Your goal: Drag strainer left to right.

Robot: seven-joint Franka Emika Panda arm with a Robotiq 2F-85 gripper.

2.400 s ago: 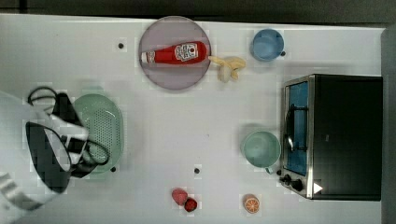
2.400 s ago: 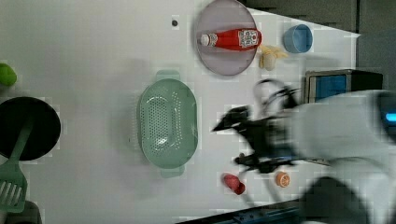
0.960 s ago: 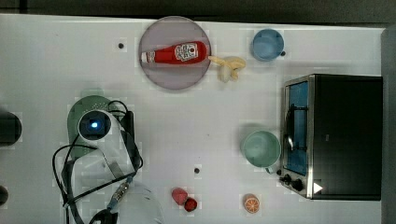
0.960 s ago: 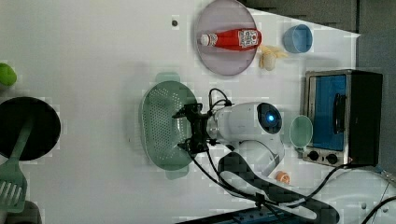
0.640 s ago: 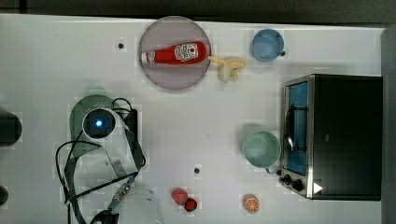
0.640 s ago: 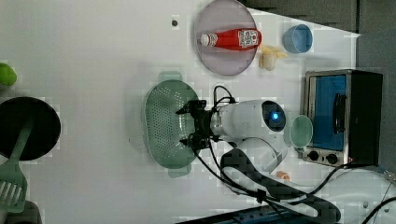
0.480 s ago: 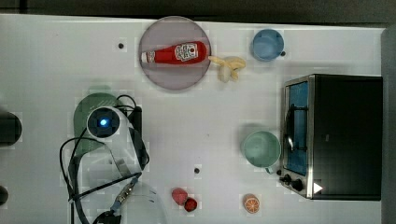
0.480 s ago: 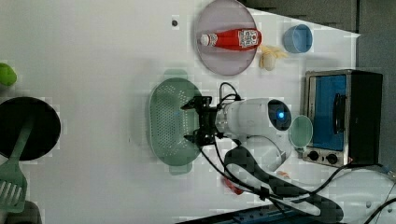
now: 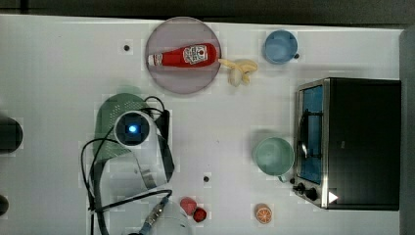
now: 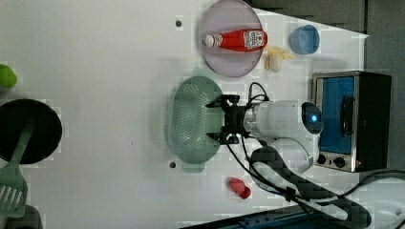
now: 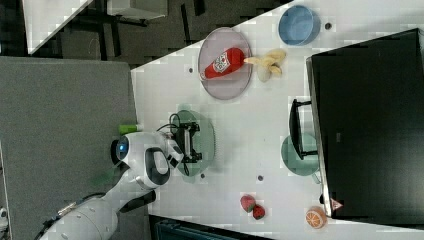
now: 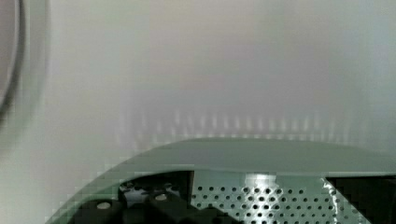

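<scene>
Perforated strainer rim close below, pincer fingers apparently inside, spread.

The white bench carries the mint strainer at nine o'clock in the top view. At twelve sits a grey plate, with a banana and a blue cup toward one. A black toaster oven fills three o'clock, a green cup just beside it. Strawberries and an orange half lie near six.
</scene>
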